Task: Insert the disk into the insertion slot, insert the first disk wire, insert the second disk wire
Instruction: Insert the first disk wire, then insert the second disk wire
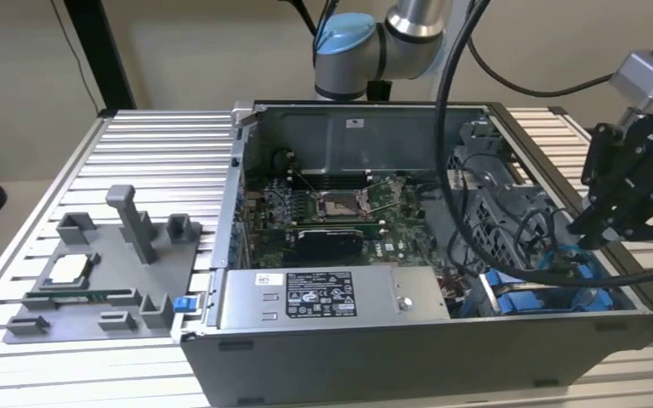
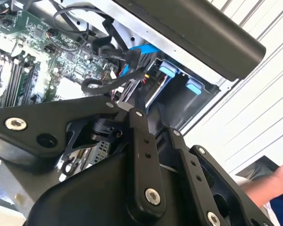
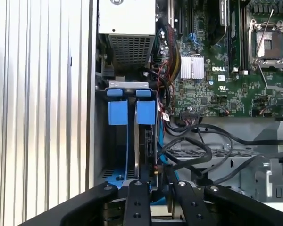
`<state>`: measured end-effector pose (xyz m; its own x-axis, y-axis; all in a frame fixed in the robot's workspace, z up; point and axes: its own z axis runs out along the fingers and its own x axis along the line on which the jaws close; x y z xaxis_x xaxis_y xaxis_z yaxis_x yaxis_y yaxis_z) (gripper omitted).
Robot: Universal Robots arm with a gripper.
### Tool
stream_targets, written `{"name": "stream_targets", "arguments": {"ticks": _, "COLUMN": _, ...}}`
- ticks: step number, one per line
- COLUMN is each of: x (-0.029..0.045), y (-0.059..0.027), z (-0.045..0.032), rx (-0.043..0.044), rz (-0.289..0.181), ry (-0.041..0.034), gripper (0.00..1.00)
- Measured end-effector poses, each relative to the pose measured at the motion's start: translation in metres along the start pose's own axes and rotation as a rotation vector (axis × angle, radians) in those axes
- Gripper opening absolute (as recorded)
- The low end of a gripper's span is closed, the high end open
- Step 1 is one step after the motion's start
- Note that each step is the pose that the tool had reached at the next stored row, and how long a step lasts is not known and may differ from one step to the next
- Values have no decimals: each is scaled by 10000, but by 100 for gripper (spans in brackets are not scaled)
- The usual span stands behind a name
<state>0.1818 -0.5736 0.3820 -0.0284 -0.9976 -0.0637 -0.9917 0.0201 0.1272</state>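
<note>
The disk (image 3: 148, 141) stands edge-on in the insertion slot (image 3: 114, 155), a grey metal bay at the case's corner, with the blue tabs (image 3: 145, 112) of its carrier at the far end. In the exterior view the slot (image 1: 530, 302) lies at the case's right front, with blue parts inside. My black gripper (image 3: 156, 182) hovers over the disk's near end, open and empty. Its tip (image 1: 585, 236) sits just above the case's right wall, amid black cables and a blue cable (image 1: 563, 253). Black wires (image 3: 198, 150) loop beside the bay.
A grey power supply box with a white sticker (image 1: 320, 297) lies along the case front. The motherboard (image 1: 326, 217) fills the case middle. A grey fixture tray (image 1: 88, 280) with posts sits at the exterior view's left. A person's hand (image 2: 273, 183) shows beyond the case.
</note>
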Motion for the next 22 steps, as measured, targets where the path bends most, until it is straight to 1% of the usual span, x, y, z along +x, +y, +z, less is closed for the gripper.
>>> {"name": "stream_targets", "arguments": {"ticks": 4, "x": -6, "y": 11, "z": -94, "rx": -1, "rz": -1, "ry": -1, "gripper": 100}}
{"name": "stream_targets", "arguments": {"ticks": 9, "x": -7, "y": 14, "z": -112, "rx": 0, "rz": -1, "ry": 0, "gripper": 100}}
{"name": "stream_targets", "arguments": {"ticks": 19, "x": -7, "y": 14, "z": -114, "rx": -2, "rz": 0, "ry": 2, "gripper": 100}}
{"name": "stream_targets", "arguments": {"ticks": 22, "x": -9, "y": 18, "z": -139, "rx": -5, "rz": 1, "ry": 3, "gripper": 100}}
